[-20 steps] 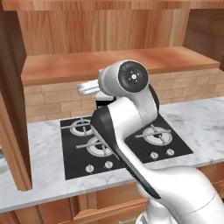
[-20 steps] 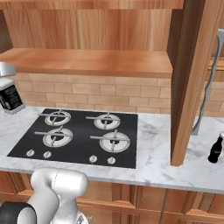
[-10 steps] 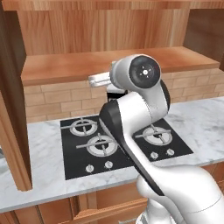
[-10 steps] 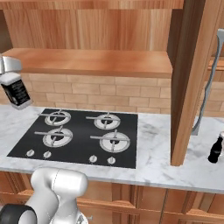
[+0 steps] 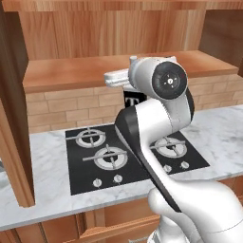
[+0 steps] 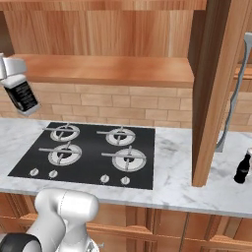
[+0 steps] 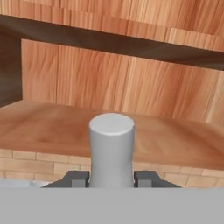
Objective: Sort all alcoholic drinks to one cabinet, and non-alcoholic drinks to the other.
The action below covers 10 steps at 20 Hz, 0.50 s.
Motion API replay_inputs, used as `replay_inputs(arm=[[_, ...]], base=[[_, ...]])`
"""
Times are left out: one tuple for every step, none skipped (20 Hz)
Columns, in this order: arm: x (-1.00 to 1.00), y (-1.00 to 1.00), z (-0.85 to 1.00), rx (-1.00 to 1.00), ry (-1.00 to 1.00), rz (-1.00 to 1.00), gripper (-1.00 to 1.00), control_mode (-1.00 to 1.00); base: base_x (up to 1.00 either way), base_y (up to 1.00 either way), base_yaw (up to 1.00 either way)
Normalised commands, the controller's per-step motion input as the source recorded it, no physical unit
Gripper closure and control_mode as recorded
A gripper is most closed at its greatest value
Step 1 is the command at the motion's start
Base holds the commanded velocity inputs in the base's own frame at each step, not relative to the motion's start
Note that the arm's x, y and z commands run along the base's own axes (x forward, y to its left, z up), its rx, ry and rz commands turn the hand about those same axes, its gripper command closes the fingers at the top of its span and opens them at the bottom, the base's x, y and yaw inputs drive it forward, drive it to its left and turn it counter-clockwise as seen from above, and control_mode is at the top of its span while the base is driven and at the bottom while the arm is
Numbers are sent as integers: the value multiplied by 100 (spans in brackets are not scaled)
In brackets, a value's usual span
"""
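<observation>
The gripper is closed on the "T" bottle, held tilted above the hob, level with the open cabinet shelf; step in hand: carrying it in; next, advance and set it upright.

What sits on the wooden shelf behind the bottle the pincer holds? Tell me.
Bare wood on the reddish-brown wooden shelf on both sides of the square clear black-labelled bottle in the pincer. The strip directly behind its grey cap is covered.
</observation>
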Motion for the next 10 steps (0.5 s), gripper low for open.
replay_inputs(arm=[[-11, -11, 27, 1, -9, 0, 100, -100], [-5, -5, 36, 1, -10, 0, 100, -100], [-8, -8, 31, 0, -8, 0, 100, -100], [-6, -13, 35, 1, -9, 0, 100, -100], [0, -12, 27, 1, -5, 0, 100, -100], [0, -3, 25, 1, 0, 0, 100, -100], [0, -3, 27, 1, 0, 0, 100, -100], [0, -8, 32, 1, -1, 0, 100, -100], [0, -8, 36, 1, -3, 0, 100, -100], [2, -3, 36, 0, -1, 0, 100, -100]], base=[[0, 0, 0], [0, 0, 0], [0, 0, 0], [0, 0, 0], [0, 0, 0], [0, 0, 0], [0, 0, 0], [0, 0, 0], [0, 0, 0], [0, 0, 0]])
